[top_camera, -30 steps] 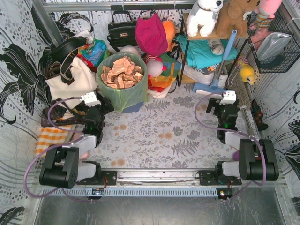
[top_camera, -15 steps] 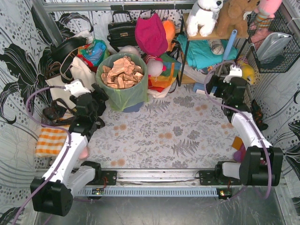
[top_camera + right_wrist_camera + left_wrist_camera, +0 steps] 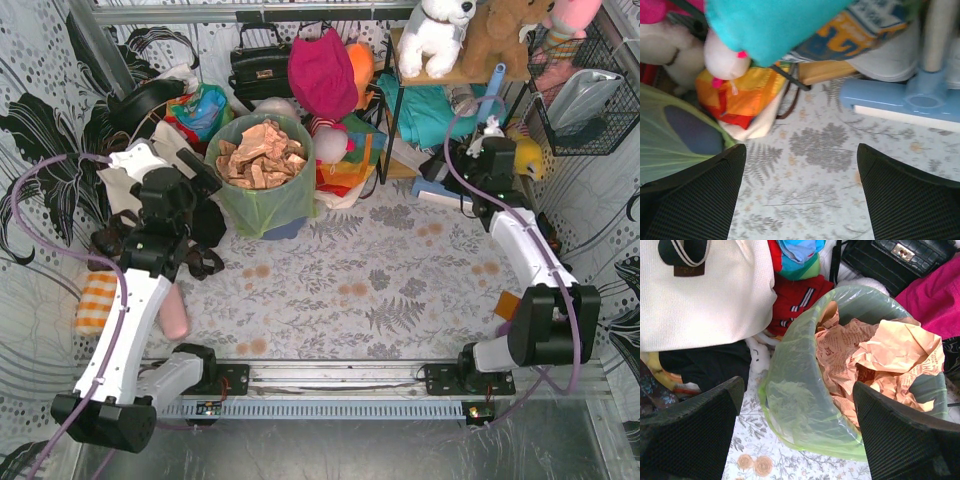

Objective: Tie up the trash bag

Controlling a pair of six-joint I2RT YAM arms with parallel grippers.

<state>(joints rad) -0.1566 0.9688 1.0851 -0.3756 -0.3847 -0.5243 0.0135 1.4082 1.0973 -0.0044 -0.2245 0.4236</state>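
The trash bag is thin lime-green plastic lining a round bin at the back of the table, filled with crumpled brown paper. My left gripper hovers at the bag's left rim, open. In the left wrist view the folded-over green plastic lies between and beyond the wide-apart fingers, untouched. My right gripper is well to the right of the bag, open over bare tablecloth. Its wrist view catches only an edge of the bag at the far left, past the left finger.
A white tote bag stands left of the bin, touching the left arm's side. A black handbag, magenta cloth and colourful fabrics crowd behind. A blue broom head and shelf sit by the right gripper.
Both arms have lifted and reached toward the back. The left gripper has come up to the bag's left rim; the right gripper has swung up near the shelf, facing left.
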